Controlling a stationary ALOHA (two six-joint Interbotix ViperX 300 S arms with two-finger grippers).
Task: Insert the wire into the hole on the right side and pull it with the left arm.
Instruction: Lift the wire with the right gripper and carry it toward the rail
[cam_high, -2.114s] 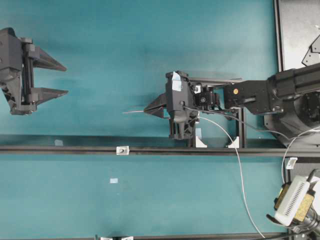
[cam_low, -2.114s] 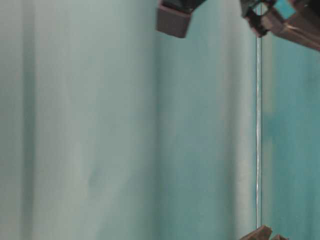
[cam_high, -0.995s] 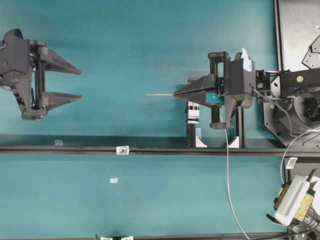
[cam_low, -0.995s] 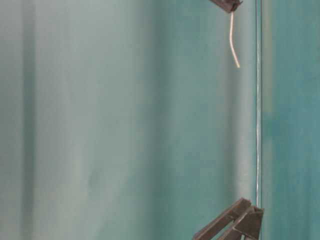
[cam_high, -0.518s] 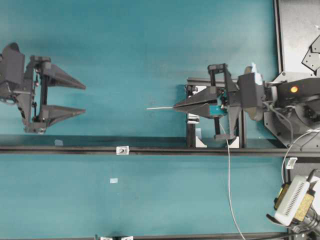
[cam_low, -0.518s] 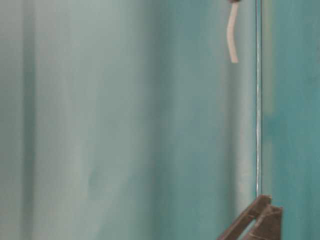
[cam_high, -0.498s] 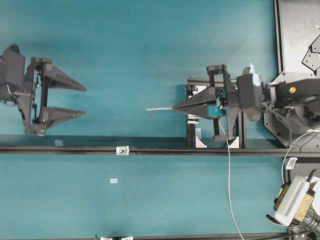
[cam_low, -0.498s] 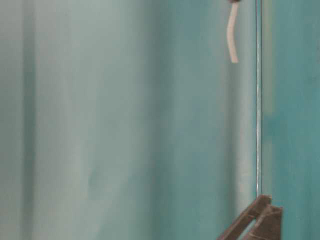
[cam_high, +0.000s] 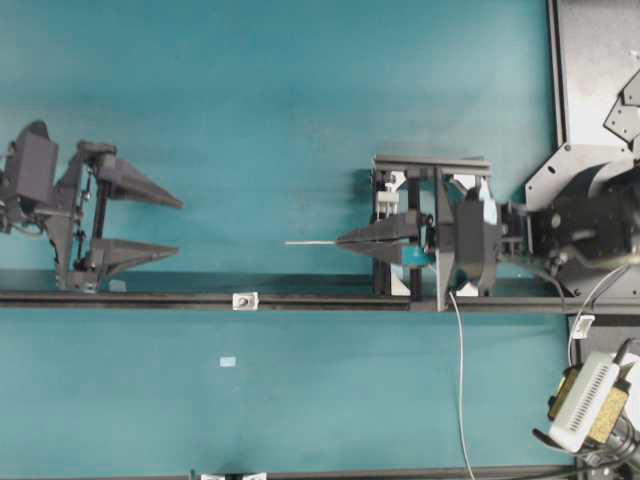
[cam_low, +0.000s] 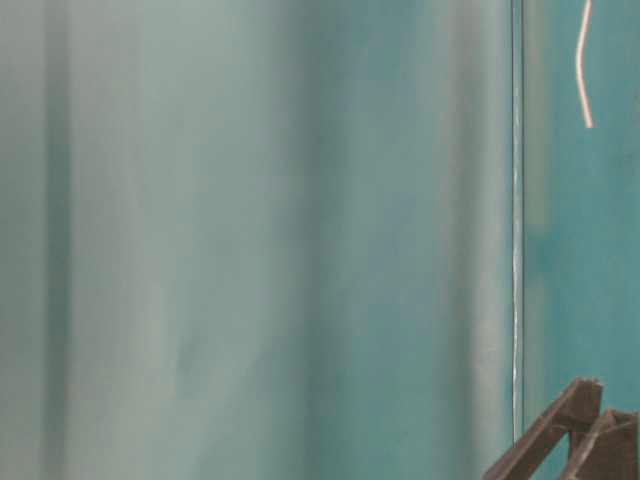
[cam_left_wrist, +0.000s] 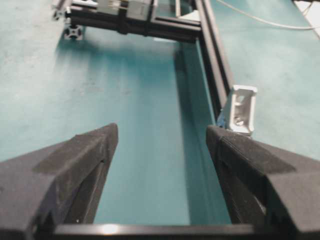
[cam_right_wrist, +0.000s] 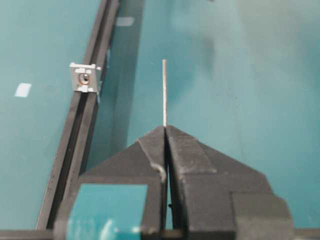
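My right gripper (cam_high: 340, 241) (cam_right_wrist: 165, 127) is shut on the wire (cam_high: 310, 242), a thin pale strand whose short free end (cam_right_wrist: 164, 92) sticks straight out past the fingertips toward the left. The wire's end (cam_low: 583, 70) also hangs in the table-level view. The rest of the wire (cam_high: 460, 390) trails down behind the wrist. The hole (cam_right_wrist: 84, 78) sits in a small silver bracket (cam_high: 243, 300) on the black rail, to the left of the wire tip and nearer the front. My left gripper (cam_high: 180, 223) (cam_left_wrist: 161, 134) is open and empty, its fingertips (cam_low: 585, 392) well left of the bracket.
A long black rail (cam_high: 320, 298) crosses the table from side to side. A black frame with white fittings (cam_high: 430, 165) stands behind my right gripper. A white corner bracket (cam_left_wrist: 240, 110) sits on the rail beside my left gripper. Teal table lies between the two grippers.
My right gripper has swung toward the rail with the wire, its tip now a little nearer the front. My left gripper has shifted right and toward the rail, still open.
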